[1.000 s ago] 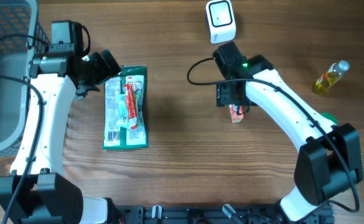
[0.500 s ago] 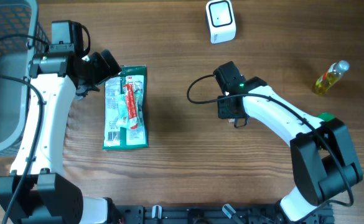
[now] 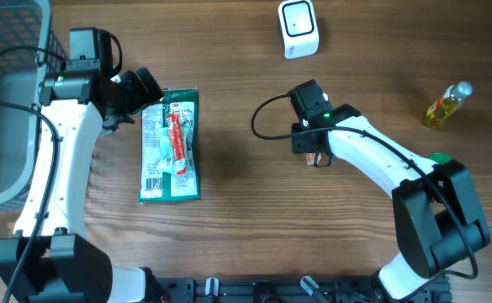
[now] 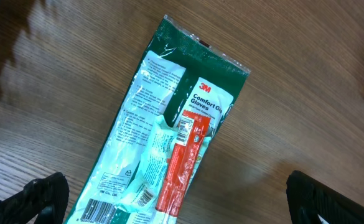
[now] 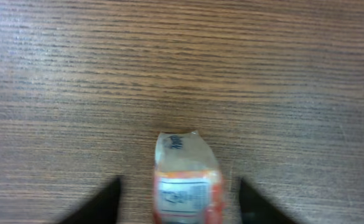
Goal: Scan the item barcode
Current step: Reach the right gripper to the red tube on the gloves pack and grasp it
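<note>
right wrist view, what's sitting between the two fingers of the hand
A small orange packet with a white label lies on the table inside the open right hand, with a gap to each finger. The right wrist view shows it.

Setting: a robotics test station arranged as a shop checkout.

Indicators:
- Two robot arms, left arm [image 3: 60, 160] and right arm [image 3: 380, 156], stand on a black mounting rail [image 3: 254, 290] at the near edge of a wood-grain table [image 3: 229, 227].
- A white barcode scanner [image 3: 298, 28] stands at the far edge.
- A grey mesh basket [image 3: 2, 50] sits at the far left corner.
- Retail goods lie on the table: a green glove pack [image 3: 170, 145] with printed brand label and barcodes, a small orange packet [image 5: 185, 186] with a label, and a small bottle [image 3: 447, 104] of yellow liquid.
</note>
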You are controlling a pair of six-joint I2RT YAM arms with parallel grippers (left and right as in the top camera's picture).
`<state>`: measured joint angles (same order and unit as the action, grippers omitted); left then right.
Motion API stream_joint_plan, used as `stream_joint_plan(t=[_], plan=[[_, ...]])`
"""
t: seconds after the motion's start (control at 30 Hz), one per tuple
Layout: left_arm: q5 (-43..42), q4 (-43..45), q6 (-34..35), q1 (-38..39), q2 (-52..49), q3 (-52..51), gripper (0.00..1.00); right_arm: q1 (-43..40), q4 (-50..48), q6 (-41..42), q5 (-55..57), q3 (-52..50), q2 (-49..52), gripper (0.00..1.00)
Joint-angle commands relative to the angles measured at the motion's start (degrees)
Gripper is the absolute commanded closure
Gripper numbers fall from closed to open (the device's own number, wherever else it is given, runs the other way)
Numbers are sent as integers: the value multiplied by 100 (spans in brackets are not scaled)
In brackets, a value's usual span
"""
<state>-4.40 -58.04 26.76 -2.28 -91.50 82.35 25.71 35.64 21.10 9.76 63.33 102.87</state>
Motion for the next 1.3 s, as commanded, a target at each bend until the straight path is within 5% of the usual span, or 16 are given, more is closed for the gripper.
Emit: stream_joint_plan(t=[0.0,0.03,0.23,0.43,0.53,0.6,0.67,0.73,1.0,1.27], plan=[[-4,2,-107,-24,4,17,0,13,-20,-11,114,-42,-42,10],[-7,0,-107,-24,4,17,0,13,-24,-11,114,-42,-42,0],[-4,2,-107,-24,4,17,0,-50,579,-306,-15,1279,-549,0],[-4,2,-107,-24,4,17,0,39,90,-35,-3792,1569,-778,3],[-7,2,-107,-24,4,17,0,468,-155,498,-3792,1458,-463,36],[-4,2,-107,-24,4,17,0,1019,-750,857,-3797,1357,-94,35],[-4,2,-107,-24,4,17,0,1473,-1204,1182,-3792,1342,240,20],[-4,2,-107,-24,4,17,0,1777,-1519,1213,-3773,1342,522,20],[-4,0,-107,-24,4,17,0,2433,-2238,1513,-3272,1342,1556,45],[-4,2,-107,-24,4,17,0,2459,-2457,1561,-2861,1340,1620,53]])
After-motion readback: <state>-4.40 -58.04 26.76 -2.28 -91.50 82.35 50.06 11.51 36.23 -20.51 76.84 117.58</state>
